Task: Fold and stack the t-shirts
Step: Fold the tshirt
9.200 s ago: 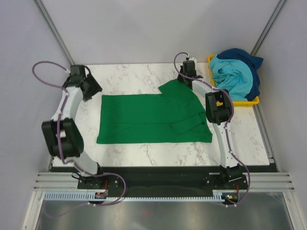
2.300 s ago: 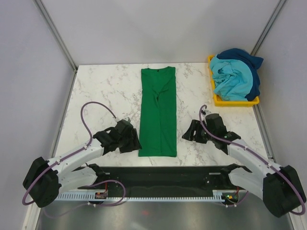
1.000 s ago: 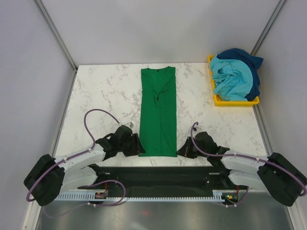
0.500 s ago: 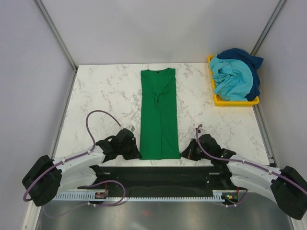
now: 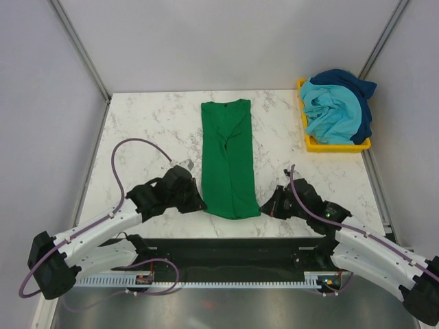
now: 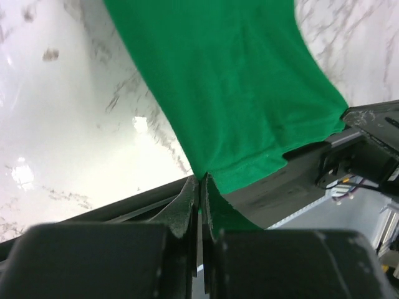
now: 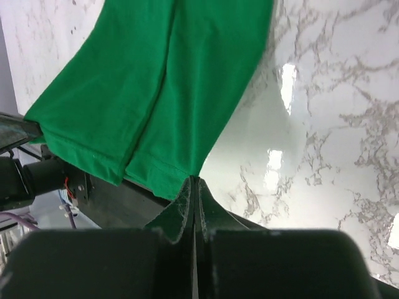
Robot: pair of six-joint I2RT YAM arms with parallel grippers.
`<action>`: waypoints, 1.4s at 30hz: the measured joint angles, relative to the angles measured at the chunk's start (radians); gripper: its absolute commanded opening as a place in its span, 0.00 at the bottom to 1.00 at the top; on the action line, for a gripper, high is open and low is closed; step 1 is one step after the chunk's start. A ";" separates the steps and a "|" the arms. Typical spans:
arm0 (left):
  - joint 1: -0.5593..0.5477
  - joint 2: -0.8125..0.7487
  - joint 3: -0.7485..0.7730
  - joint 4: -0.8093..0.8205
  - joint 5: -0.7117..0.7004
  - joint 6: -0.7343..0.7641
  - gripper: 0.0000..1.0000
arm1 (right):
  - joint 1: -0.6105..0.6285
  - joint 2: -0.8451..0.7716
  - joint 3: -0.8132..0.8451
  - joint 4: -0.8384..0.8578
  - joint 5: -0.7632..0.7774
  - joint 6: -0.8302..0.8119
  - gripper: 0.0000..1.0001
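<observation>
A green t-shirt [image 5: 228,157], folded into a long narrow strip, runs from the table's back toward the front edge. My left gripper [image 5: 199,204] is shut on its near left corner, and the green t-shirt [image 6: 230,93] hangs lifted from that pinch [image 6: 199,179]. My right gripper [image 5: 266,208] is shut on the near right corner. From the pinch [image 7: 194,179] the green cloth [image 7: 156,81] slopes away, its hem raised off the marble. More t-shirts [image 5: 337,106], light blue and dark blue, lie crumpled in a heap at the back right.
The heap sits in a yellow tray [image 5: 362,144] at the table's back right corner. White marble table top [image 5: 151,130] lies bare either side of the strip. Metal frame posts rise at the back corners. A black rail [image 5: 226,250] runs along the near edge.
Both grippers closed on the near corners of the green strip and lifted the hem, drawing it up and slightly toward the back; the near end now looks gathered and shorter.
</observation>
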 measured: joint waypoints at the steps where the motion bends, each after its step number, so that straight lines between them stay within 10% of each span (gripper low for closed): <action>1: 0.000 0.023 0.042 -0.014 -0.014 0.006 0.02 | 0.000 0.024 0.038 -0.017 0.014 -0.010 0.00; 19: 0.267 0.533 0.622 -0.133 -0.137 0.293 0.02 | -0.206 0.640 0.700 -0.085 0.163 -0.346 0.00; 37: 0.436 1.023 1.007 -0.135 -0.011 0.387 0.14 | -0.330 1.102 0.991 -0.034 0.084 -0.454 0.00; 42: 0.487 1.238 1.195 -0.166 0.051 0.411 0.56 | -0.378 1.318 1.181 -0.058 0.060 -0.444 0.83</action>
